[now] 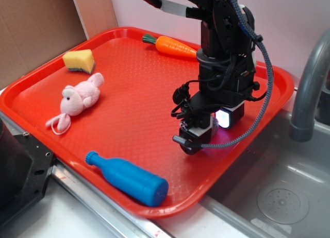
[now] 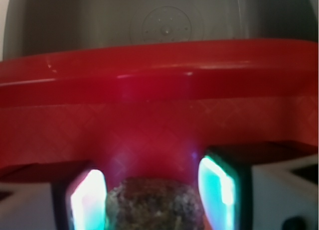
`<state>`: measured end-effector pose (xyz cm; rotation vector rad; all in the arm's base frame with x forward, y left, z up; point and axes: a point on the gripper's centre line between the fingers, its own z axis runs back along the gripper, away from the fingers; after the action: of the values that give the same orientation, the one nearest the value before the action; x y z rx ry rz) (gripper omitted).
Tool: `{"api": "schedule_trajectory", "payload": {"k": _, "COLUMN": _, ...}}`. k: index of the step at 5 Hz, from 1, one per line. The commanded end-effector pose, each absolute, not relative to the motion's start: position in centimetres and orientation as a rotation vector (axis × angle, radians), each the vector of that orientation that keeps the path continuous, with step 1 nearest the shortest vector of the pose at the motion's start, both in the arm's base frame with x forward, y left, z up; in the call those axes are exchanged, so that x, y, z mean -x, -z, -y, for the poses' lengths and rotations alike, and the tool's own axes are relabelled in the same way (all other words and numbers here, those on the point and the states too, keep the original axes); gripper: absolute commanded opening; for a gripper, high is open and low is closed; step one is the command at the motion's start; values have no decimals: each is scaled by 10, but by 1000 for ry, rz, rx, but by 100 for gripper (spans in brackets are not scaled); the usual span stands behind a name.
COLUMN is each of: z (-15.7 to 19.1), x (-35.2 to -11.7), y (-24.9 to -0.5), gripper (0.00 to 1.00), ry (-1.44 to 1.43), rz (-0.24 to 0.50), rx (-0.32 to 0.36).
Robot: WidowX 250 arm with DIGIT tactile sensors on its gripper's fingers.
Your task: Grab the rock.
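**Rock sitting right between the fingers, already squeezed**

So the gripper [image 1: 198, 137] is down low on the red tray [image 1: 139, 104], over toward the tray's 4 o'clock corner by the sink [image 1: 281, 197]. In the exterior view the rock is basically hidden behind the arm, can't really pick it out there.

The wrist view is where you see it. The rock [image 2: 154, 202] sits at 6 o'clock in that view, dead centre between the two fingers [image 2: 88, 200], one glowing pad at its 9 o'clock and the other at its 3 o'clock. The fingers are spread, but clamped on the rock. The left pad looks just beside or maybe touching the stone, the right one has a thin sliver of tray showing, but it's blurry enough that I can't see the contact clearly.

Orientation: only the rock's top shows and the frame cuts off its bottom. What's visible is a bit wider than tall, so the long axis seems to run 9 to 3, straight across the gap. It's lumpy, no real "pointing" end.

My guess is the approach is done and the fingers have just closed. Rough pitted surface should grip fine, though closing along the long axis gives less margin
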<state>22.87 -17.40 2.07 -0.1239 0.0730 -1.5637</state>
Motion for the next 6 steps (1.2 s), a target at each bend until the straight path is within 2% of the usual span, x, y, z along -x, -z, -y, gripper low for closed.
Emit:
{"api": "schedule_trajectory", "payload": {"k": 1, "z": 139, "x": -196, "y": -88, "gripper": 0, "ry": 1288, "rz": -35, "rx": 24}}
{"api": "schedule_trajectory", "payload": {"k": 2, "z": 101, "x": -174, "y": -137, "gripper": 0, "ry": 1031, "rz": -6, "rx": -118}}
{"api": "schedule_trajectory", "payload": {"k": 3, "z": 63, "x": -162, "y": -183, "gripper": 0, "ry": 780, "rz": -25, "rx": -147}}
{"api": "schedule_trajectory", "payload": {"k": 4, "z": 37, "x": -159, "y": -201, "gripper": 0, "ry": 533, "rz": -75, "rx": -132}}
{"api": "schedule_trajectory", "payload": {"k": 5, "z": 26, "x": -161, "y": -210, "gripper": 0, "ry": 286, "rz": -109, "rx": -87}}
{"api": "schedule_trajectory", "payload": {"k": 6, "z": 25, "x": -157, "y": -227, "gripper": 0, "ry": 36, "rz": -108, "rx": -70}}
